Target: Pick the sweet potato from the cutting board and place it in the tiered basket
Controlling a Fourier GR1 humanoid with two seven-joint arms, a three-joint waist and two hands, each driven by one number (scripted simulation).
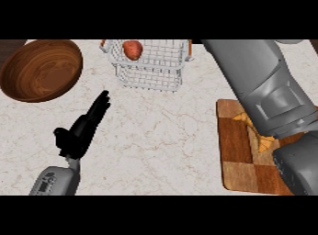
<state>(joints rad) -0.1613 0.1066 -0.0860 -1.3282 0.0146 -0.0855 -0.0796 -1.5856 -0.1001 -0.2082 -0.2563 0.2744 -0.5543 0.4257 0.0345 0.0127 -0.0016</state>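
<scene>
Your inventory, counted:
- One sweet potato (pixel 133 49), lying in the upper tier of the basket.
- One tiered basket (pixel 151 69), white wire, far centre of the counter (pixel 161 133).
- One cutting board (pixel 240 160), wood, near right, partly under the right forearm, with orange pieces on it that you cannot identify.
- One wooden bowl (pixel 41 69), far left.
- One left hand (pixel 83 128), near left, fingers straight, holding nothing.
- Right hand: out of sight past the top edge; only its grey forearm shows.
</scene>
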